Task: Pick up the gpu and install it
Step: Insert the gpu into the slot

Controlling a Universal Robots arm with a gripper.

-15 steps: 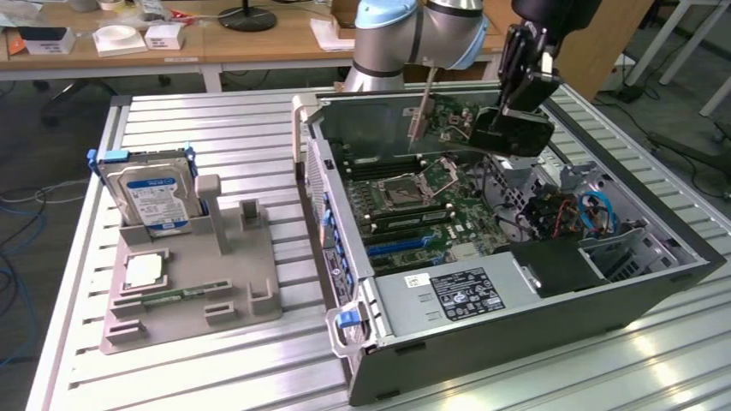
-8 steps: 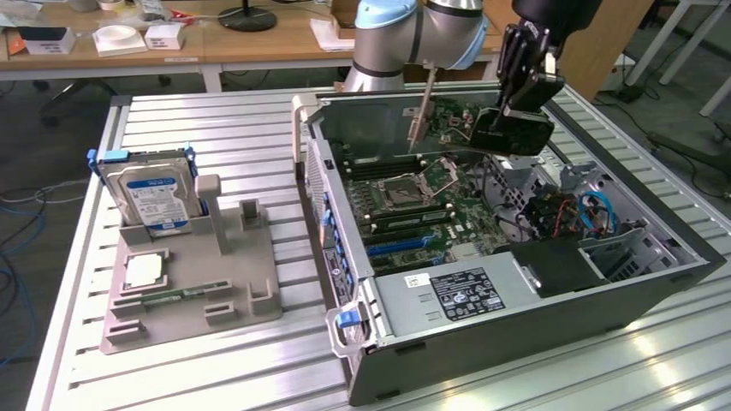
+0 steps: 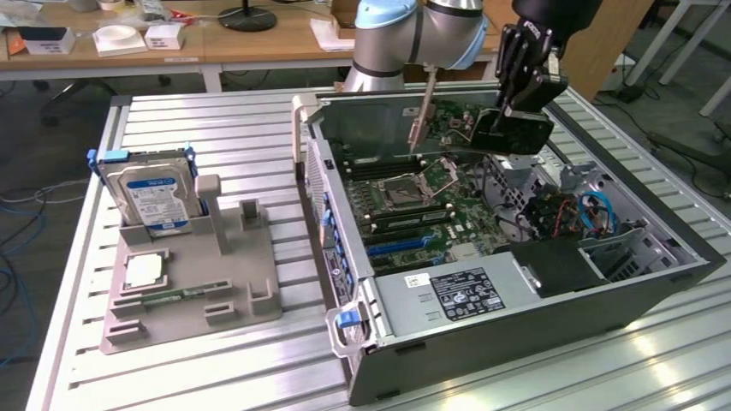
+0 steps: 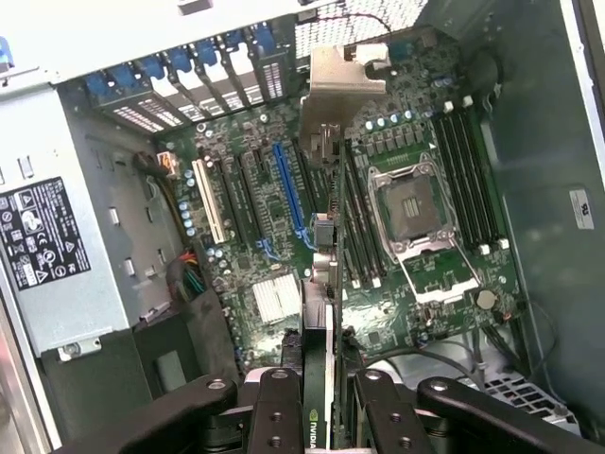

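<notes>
Slatted metal forms the counter [image 3: 228,360], and everything is set out on it. Nearest, toward the exterior view's left, a grey holder [image 3: 194,300] is seen with a narrow green memory stick [image 3: 171,295] lying in its near part and a square processor chip [image 3: 145,271] just beyond. At the holder's far end a hard drive [image 3: 154,197] with a blue-and-white label is stood upright.

Toward the exterior view's right, an open computer case [image 3: 514,342] is laid on its side. Its grey power supply [image 3: 457,295] is placed at the near end, and beyond it the motherboard [image 3: 423,210] is exposed, with the open processor socket [image 3: 417,180] toward the far side.

Over the far part of the case the gpu [image 3: 463,120] is held in the air above the motherboard, its silver bracket [image 3: 423,107] hanging at the end toward the exterior view's left. The gripper [image 3: 514,116] is closed on the card's other end. From the wrist, the gpu [image 4: 319,331] is seen edge-on, pinched between the black fingers [image 4: 274,416], and it is lined up over the board between the long blue slot [image 4: 288,189] and the socket [image 4: 411,213].

Behind the case the robot arm [image 3: 412,34] is mounted. Farthest off, a wooden counter [image 3: 263,43] with white boxes [image 3: 120,38] is visible.
</notes>
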